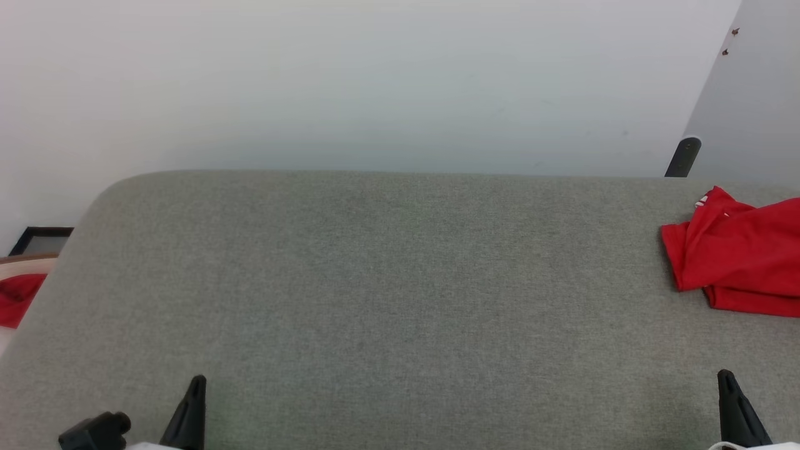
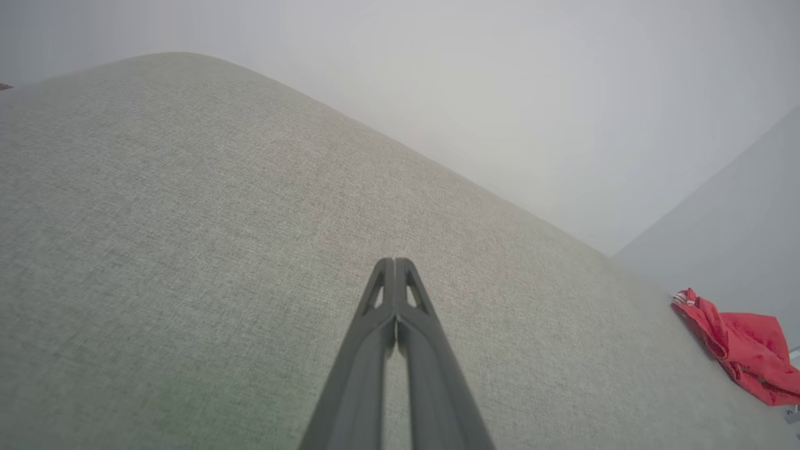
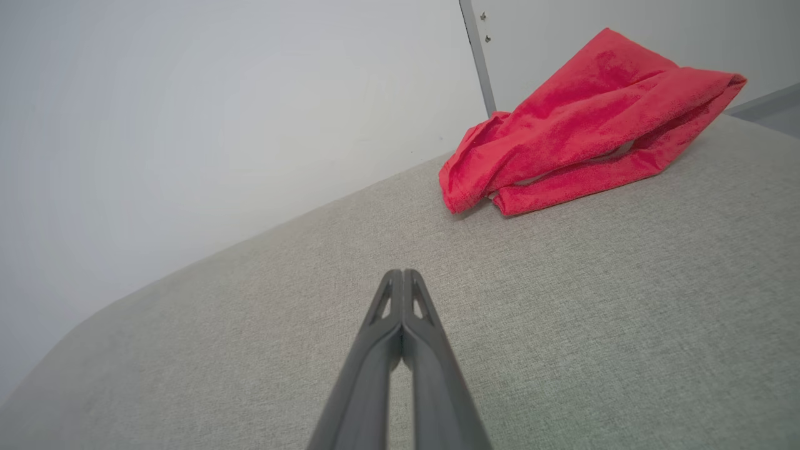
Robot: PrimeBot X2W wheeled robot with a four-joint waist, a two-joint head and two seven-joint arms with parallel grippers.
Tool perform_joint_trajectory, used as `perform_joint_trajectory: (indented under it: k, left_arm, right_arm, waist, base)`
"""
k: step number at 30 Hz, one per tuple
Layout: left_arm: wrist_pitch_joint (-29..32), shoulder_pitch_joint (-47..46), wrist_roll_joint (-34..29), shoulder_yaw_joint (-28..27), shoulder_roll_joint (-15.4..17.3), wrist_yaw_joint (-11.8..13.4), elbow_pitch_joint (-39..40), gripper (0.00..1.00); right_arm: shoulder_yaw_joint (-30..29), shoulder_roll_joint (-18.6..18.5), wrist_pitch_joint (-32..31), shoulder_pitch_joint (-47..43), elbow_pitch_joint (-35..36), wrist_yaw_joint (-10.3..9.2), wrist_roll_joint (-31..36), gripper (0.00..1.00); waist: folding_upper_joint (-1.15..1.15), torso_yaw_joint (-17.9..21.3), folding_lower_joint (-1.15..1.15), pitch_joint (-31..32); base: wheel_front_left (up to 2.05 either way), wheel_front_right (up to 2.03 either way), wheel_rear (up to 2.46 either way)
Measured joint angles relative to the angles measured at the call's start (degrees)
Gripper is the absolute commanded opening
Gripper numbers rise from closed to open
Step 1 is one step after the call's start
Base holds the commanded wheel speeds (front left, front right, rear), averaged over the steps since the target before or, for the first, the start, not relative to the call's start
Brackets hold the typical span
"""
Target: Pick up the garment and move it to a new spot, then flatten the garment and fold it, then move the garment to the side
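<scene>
Far left in the head view, we've got a small red cloth (image 1: 15,300) lying on something pale with a wooden edge, down beside the big grey padded surface (image 1: 387,300), and a dark frame (image 1: 40,239) just behind it. Moving along, the left gripper (image 2: 395,262) is at the near edge of the padding. The head camera gives us one dark finger, so no way to judge the gap from there, but the left wrist camera sorts it out: both fingers pinched together at the tips, nothing between them.

Same story on the other side. The right gripper (image 3: 403,274) is one dark finger from the head, while its own wrist camera has the tips squeezed together, holding nothing.

The garment (image 1: 744,262) lies bunched at the far right end of the padding, well apart from both grippers. The head view cuts it off at the frame edge, but the right wrist view gets the whole bundle, and the left wrist view catches striped trim at its wall-side end. A dark post (image 1: 683,156) stands just behind it
</scene>
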State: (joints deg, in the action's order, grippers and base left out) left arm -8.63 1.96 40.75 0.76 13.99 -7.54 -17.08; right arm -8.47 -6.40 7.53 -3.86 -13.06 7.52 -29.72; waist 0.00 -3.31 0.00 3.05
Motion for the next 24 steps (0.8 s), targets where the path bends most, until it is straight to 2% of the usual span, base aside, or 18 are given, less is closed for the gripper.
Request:
perform_joint_trajectory:
  k: [24]
  left_arm:
    - [4.79, -2.8, 16.62, -2.41, -3.6, 0.0, 1.04, 0.0]
  right_arm:
    - [0.71, 1.13, -4.55, 3.41, -0.27, 0.0, -20.2, 0.0]
  waist:
    - [0.0, 0.76, 0.0, -0.74]
  base:
    - [0.0, 0.0, 0.0]
